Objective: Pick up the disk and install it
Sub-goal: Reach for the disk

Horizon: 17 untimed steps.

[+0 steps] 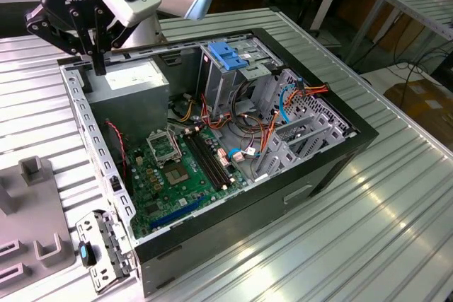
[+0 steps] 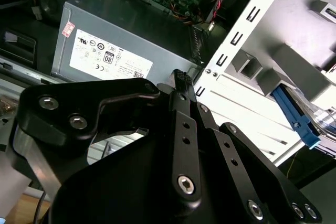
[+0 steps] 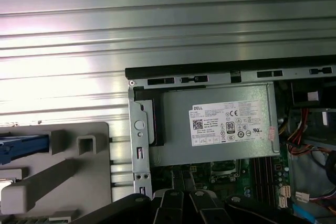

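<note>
The disk's bright blue side rail [image 2: 297,116] shows at the picture's edge in the second wrist view, and again as the blue rail [image 3: 20,148] in the first wrist view. It rests in a grey holder fixture [image 3: 63,171] on the table, outside the open computer case [image 1: 212,139]. My gripper [image 1: 98,63] hangs over the case's back corner by the grey power supply [image 1: 131,79], well away from the disk. Its black fingertips [image 2: 180,78] stand together, shut, with nothing held between them.
Inside the case lie a green motherboard [image 1: 177,167], loose coloured cables [image 1: 244,132] and a tall metal drive cage topped by a lighter-blue block [image 1: 229,56]. A perforated case rim [image 1: 95,139] runs beside the fixture. Ribbed metal tabletop [image 1: 368,224] surrounds everything.
</note>
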Motion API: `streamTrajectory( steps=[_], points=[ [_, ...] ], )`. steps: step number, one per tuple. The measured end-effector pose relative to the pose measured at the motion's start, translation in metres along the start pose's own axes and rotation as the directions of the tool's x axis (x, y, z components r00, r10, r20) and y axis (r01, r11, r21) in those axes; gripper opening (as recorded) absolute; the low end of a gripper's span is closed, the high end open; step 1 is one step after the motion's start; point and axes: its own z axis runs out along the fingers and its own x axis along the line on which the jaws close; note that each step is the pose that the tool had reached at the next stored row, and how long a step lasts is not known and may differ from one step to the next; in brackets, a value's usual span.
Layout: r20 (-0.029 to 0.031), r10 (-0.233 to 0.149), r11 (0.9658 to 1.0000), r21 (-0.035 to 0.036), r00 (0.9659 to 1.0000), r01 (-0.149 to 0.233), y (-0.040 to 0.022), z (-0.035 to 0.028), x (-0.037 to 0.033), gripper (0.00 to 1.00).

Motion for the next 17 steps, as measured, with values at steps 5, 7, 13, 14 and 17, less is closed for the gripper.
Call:
streamTrajectory(
  steps=[5, 7, 13, 14, 17],
  points=[
    [0.0000, 0.000, 1.0000, 0.0000, 1.0000, 0.000, -0.0001, -0.0001, 0.0019, 0.11],
    [0.0000, 0.000, 1.0000, 0.0000, 1.0000, 0.000, -0.0002, -0.0001, 0.0026, 0.11],
    [0.0000, 0.000, 1.0000, -0.0001, 1.0000, 0.000, -0.0004, -0.0001, 0.0050, 0.11],
    [0.0000, 0.000, 1.0000, 0.0000, 1.0000, 0.000, -0.0004, -0.0002, 0.0057, 0.11],
    [0.0000, 0.000, 1.0000, 0.0000, 1.0000, 0.000, -0.0005, -0.0002, 0.0068, 0.11]
  ],
)
